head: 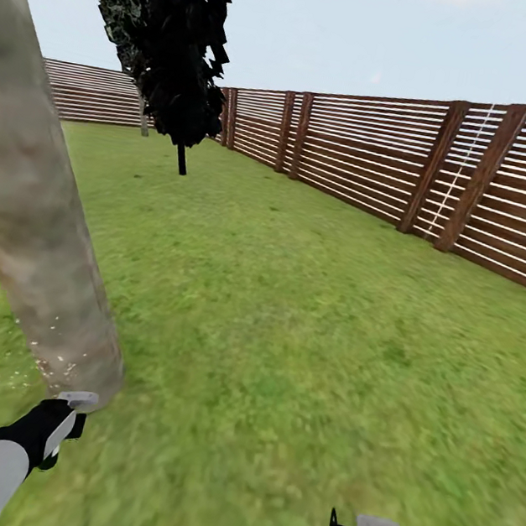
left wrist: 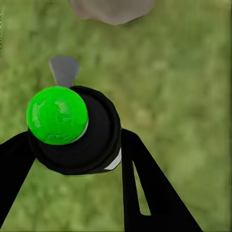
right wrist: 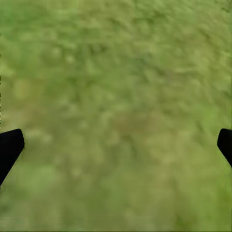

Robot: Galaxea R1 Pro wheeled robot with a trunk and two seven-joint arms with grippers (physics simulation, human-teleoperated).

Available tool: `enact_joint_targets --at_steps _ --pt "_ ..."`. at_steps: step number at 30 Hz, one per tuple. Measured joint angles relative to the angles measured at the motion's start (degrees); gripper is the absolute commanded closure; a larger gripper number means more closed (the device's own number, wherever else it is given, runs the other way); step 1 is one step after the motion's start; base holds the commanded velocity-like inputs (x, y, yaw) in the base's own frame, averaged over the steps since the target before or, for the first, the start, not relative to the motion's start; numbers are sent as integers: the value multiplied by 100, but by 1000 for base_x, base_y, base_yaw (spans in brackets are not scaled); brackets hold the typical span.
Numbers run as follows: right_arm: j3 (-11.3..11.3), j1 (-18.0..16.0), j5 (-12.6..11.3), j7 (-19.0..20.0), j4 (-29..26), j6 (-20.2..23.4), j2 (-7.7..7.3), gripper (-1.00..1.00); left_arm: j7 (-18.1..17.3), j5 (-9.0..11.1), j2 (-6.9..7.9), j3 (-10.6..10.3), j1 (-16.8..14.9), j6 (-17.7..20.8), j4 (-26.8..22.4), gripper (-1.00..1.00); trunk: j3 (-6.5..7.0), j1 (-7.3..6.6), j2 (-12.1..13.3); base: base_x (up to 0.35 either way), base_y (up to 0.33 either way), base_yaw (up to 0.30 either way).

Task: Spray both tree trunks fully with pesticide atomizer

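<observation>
My left gripper [left wrist: 72, 145] is clamped on the pesticide atomizer [left wrist: 72, 130], black-bodied with a green cap, its grey nozzle [left wrist: 64, 70] over grass. My right gripper [right wrist: 116, 140] hangs spread wide above the floor [head: 284, 343]. Just ahead of the left hand, the tree trunk [head: 38, 236] carries pale pesticide [head: 51, 365] specks at its base. Farther off stand a dark conifer [head: 176, 37] and the slatted fence [head: 398, 161].

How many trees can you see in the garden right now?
2. A thick pale tree trunk leans close at the head view's left, beside the left gripper. A black-foliaged conifer stands farther back near the fence. Others may lie outside the frame.
</observation>
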Motion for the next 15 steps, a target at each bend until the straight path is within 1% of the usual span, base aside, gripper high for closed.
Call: enact_joint_targets --at_steps 6,12,15 --pt "-1 0 0 0 0 0 3 -100 8 0 0 4 1 0 0 100 0 0 0 271 -160 271" --pt "-1 0 -1 0 0 0 1 -100 3 1 0 4 0 -4 -8 100 0 0 0 217 -202 277" --pt "-1 0 0 0 0 0 4 -100 20 4 -12 1 2 -99 -1 100 0 0 0 203 -141 277"
